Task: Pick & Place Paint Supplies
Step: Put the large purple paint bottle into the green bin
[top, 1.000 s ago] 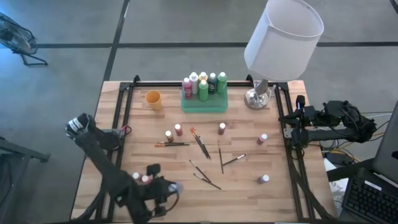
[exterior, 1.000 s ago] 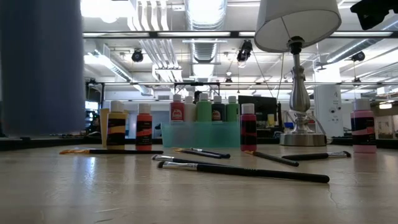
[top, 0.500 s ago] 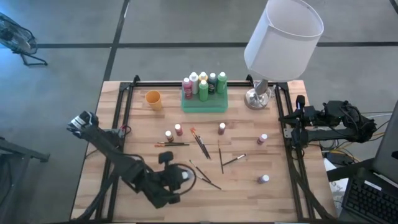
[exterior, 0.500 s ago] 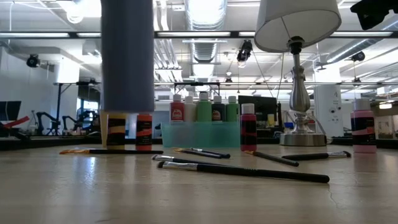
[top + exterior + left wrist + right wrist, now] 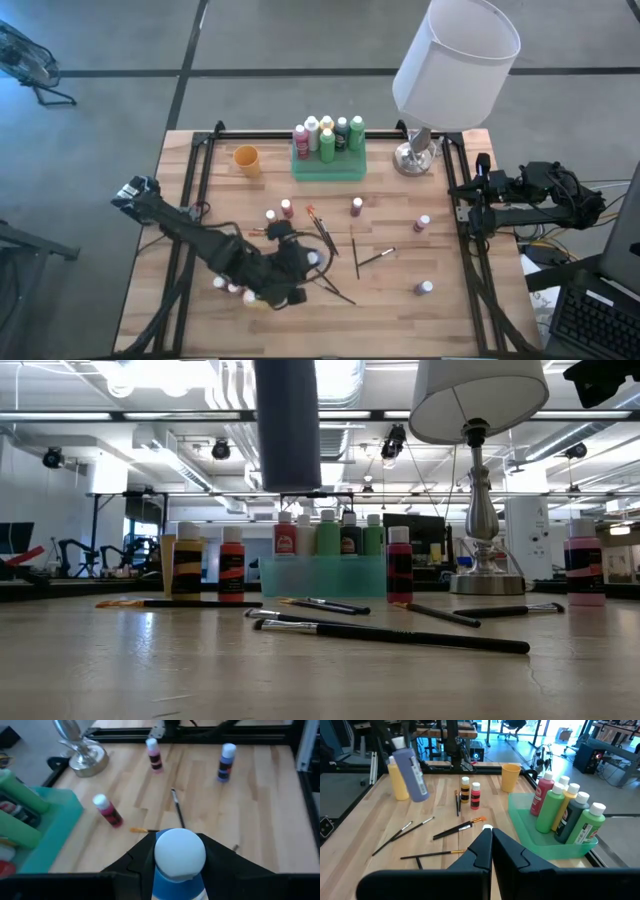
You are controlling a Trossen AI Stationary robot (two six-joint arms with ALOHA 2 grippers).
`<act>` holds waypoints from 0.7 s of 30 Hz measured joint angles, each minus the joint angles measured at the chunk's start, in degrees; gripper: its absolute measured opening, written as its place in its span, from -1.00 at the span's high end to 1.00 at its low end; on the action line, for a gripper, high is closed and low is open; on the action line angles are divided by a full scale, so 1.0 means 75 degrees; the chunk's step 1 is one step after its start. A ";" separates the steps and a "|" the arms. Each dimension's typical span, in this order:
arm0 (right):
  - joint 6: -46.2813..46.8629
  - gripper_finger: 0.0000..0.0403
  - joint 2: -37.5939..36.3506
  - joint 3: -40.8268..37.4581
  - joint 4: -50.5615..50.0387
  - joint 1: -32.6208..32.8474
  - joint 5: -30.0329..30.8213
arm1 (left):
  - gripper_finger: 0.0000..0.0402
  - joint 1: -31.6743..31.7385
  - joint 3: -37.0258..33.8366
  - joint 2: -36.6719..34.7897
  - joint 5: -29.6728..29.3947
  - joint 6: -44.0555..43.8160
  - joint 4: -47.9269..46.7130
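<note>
My left gripper (image 5: 296,266) hangs over the middle of the table's near half, shut on a blue paint bottle (image 5: 311,259) with a white cap (image 5: 179,854). In the low view the bottle (image 5: 288,425) hangs well above the tabletop. Several bottles (image 5: 327,135) stand in the green tray (image 5: 328,168). Single bottles stand upright on the wood (image 5: 287,208), (image 5: 357,206), (image 5: 422,222), (image 5: 425,288), and three more (image 5: 226,285) by the left arm. Dark-handled brushes (image 5: 321,230), (image 5: 355,254), (image 5: 330,285) lie flat mid-table. My right gripper (image 5: 490,836) is shut and parked at the table's right edge (image 5: 500,195). My left gripper pinches the blue bottle between its two fingers (image 5: 137,862), one on each side of the body just under the cap (image 5: 177,882). The bottle is lifted clear of the table and hangs below the fingers, somewhat tilted in the right wrist view (image 5: 413,777).
A lamp with a wide white shade (image 5: 457,60) stands on its metal base (image 5: 413,157) at the far right, beside the tray. A small orange cup (image 5: 247,159) stands left of the tray. Black rails (image 5: 190,200) run along the table's left and right sides.
My left gripper, shut on the blue bottle, has swung from the near left corner toward the table's middle, rightward and away from the near edge. In the low view the bottle has crossed from the left toward the centre, and its bottom end now stands higher.
</note>
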 joint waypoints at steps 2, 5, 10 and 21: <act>-0.0002 0.96 -0.0002 -0.0001 0.0001 0.0000 0.0001 | 0.36 0.0222 0.0066 0.0000 0.0001 0.0120 -0.0015; -0.0002 0.96 -0.0001 0.0000 0.0000 0.0001 0.0003 | 0.36 0.0579 0.0144 -0.0003 0.0002 0.0289 -0.0074; -0.0003 0.96 -0.0003 -0.0003 0.0000 -0.0001 0.0000 | 0.36 0.1156 0.0343 -0.0006 0.0061 0.0599 -0.0083; -0.0003 0.96 -0.0003 -0.0003 0.0000 0.0002 0.0003 | 0.36 0.2405 0.0776 -0.0012 0.0339 0.1347 -0.0082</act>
